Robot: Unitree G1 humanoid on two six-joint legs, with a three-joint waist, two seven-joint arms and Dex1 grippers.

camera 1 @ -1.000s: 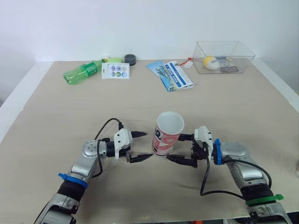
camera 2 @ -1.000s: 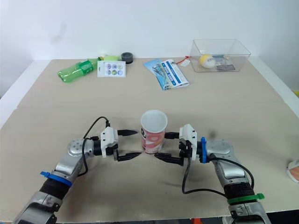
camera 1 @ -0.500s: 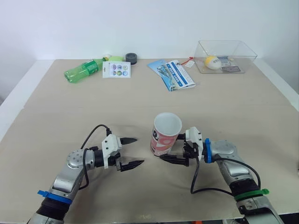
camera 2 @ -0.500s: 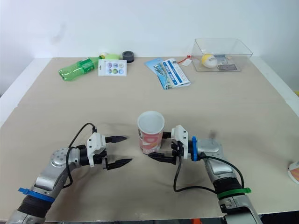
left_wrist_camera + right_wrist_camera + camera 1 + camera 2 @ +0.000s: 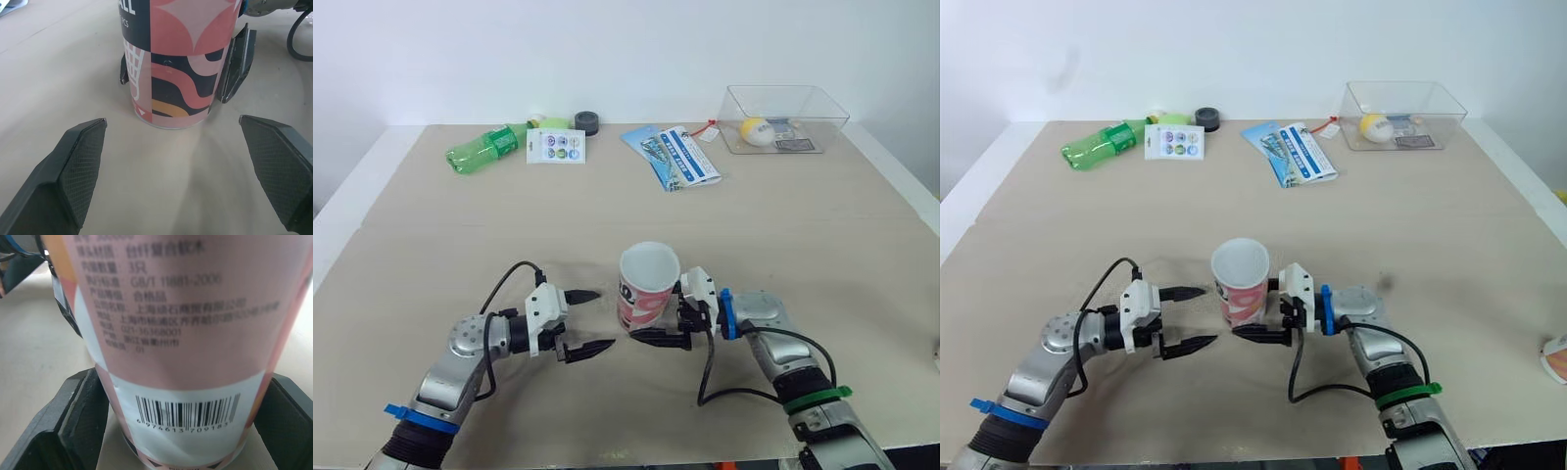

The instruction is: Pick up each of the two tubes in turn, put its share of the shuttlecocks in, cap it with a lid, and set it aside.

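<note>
Green bottle (image 5: 487,148), leaflet (image 5: 677,157), box (image 5: 829,124) behind tube (image 5: 644,294)

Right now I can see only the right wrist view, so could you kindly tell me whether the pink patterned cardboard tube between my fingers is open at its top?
Observer: No, the pink patterned cardboard tube stands with its top closed and a lid on.
Operator: Thank you; where is the left gripper?
Observer: The left gripper is open, on the tube's left, apart from it.
Operator: And what lies beyond?
Observer: A green plastic bottle lies on its side at the table's far left.
</note>
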